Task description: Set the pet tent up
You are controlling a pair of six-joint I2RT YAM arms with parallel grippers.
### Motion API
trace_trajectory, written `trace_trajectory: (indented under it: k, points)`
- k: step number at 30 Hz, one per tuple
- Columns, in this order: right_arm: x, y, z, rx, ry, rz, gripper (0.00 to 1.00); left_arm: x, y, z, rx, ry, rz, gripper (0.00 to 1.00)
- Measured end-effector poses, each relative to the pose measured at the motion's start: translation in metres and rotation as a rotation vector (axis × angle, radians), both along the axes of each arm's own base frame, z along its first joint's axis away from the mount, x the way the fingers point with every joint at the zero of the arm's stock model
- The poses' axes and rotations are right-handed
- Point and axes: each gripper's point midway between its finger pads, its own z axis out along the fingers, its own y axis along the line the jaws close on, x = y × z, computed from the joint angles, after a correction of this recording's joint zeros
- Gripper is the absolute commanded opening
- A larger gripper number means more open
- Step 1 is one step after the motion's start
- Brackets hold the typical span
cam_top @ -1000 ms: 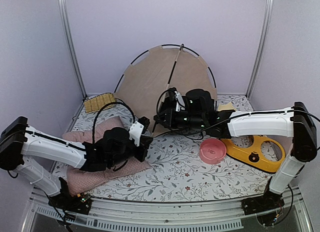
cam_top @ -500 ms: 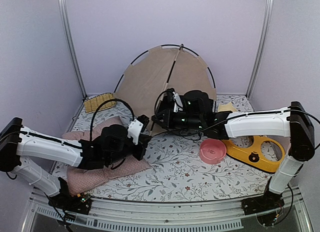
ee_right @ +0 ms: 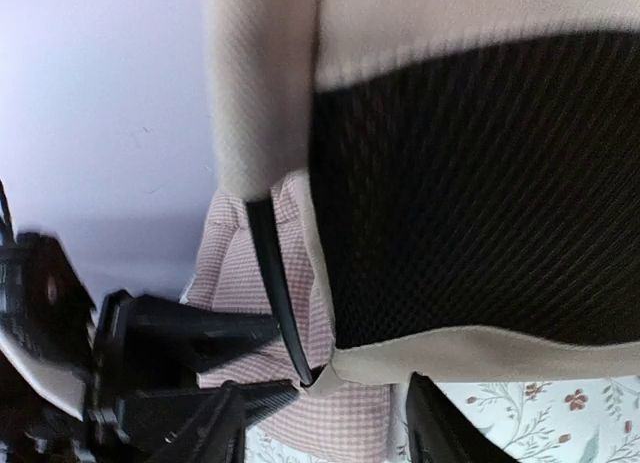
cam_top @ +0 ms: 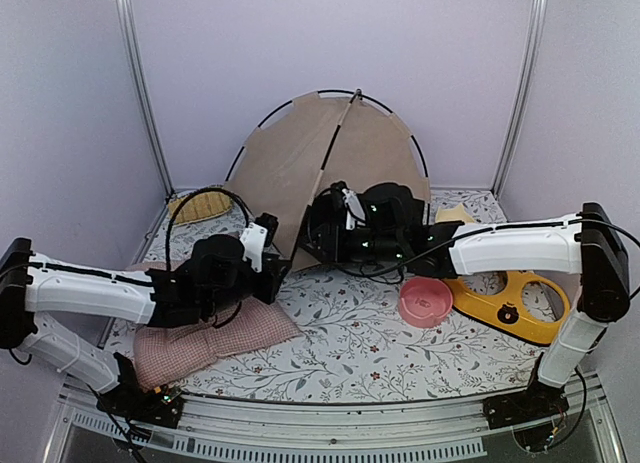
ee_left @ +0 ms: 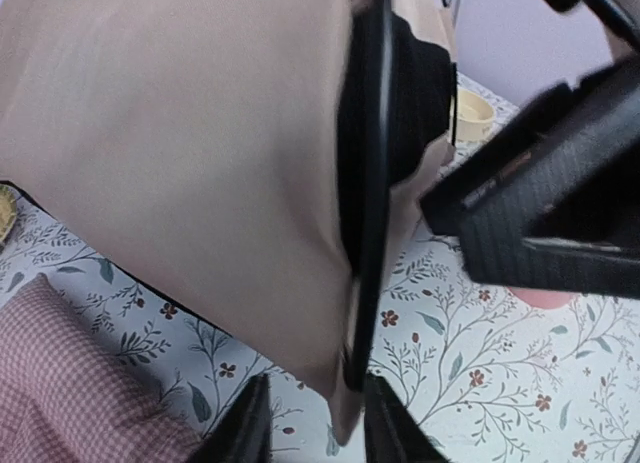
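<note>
Pet tent (cam_top: 300, 163) stands right behind both claws, with black poles arching over the tan fabric. The pink checked cushion (cam_top: 215, 333) lies under the left arm, on the near side of that claw. Left claw (ee_left: 318, 425) is partly open, and the tent's bottom corner and pole end hang down between its fingers. They might be brushing one finger, hard to say from here. Right claw (ee_right: 325, 423) gapes wider and grips nothing, with the tent's black mesh panel (ee_right: 480, 183) just above its fingertips.

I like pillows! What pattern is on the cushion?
The cushion has small pink-and-white checks, clearest in the left wrist view.
</note>
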Motion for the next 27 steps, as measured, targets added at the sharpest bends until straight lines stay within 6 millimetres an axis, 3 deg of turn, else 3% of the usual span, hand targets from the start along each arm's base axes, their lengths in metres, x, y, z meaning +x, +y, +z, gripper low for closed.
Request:
trace_trajectory:
  k: [3, 6, 11, 15, 23, 27]
  points:
    - [-0.001, -0.006, 0.006, -0.028, -0.011, 0.009, 0.76, 0.013, 0.021, 0.01, -0.055, 0.009, 0.084, 0.57]
    - [-0.001, -0.013, 0.029, -0.021, -0.053, 0.014, 0.84, 0.013, 0.037, 0.017, -0.101, 0.017, 0.13, 0.67]
    - [0.005, -0.037, 0.071, 0.005, -0.129, -0.005, 0.91, 0.007, 0.047, 0.026, -0.131, 0.021, 0.143, 0.69]
    - [0.019, -0.059, 0.086, 0.004, -0.159, -0.057, 0.94, 0.011, 0.046, 0.042, -0.133, 0.016, 0.15, 0.66]
    - [0.036, -0.107, 0.109, -0.037, -0.222, -0.187, 0.99, 0.065, 0.024, 0.141, -0.202, -0.044, 0.209, 0.61]
    - [0.034, -0.129, 0.121, -0.046, -0.262, -0.246, 0.99, 0.084, 0.007, 0.161, -0.162, -0.051, 0.21, 0.58]
